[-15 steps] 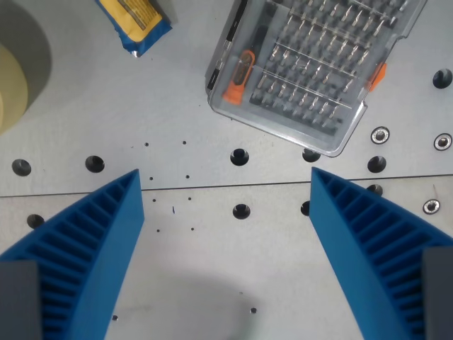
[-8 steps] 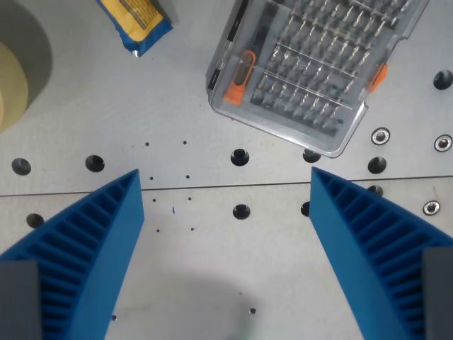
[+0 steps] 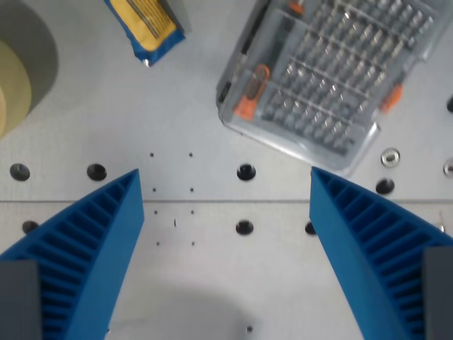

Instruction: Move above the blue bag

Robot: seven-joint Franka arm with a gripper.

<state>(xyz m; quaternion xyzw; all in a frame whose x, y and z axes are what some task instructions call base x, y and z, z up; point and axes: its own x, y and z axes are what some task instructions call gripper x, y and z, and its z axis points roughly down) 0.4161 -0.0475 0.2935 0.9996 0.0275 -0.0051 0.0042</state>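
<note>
Blue bag (image 3: 150,30) sits at the wrist view's top left on the bench (image 3: 212,106) — looks light, crinkly and slippery, so I'd pinch across its narrow middle. Hand (image 3: 226,241) is wide open — holding nothing.

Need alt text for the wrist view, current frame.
Open blue gripper with nothing between its jaws, looking straight down on a grey perforated table. A blue and yellow bag lies at the top, left of centre, beside a clear plastic case of screwdriver bits at upper right; a pale roll of tape sits at the wrist view's left edge.
</note>
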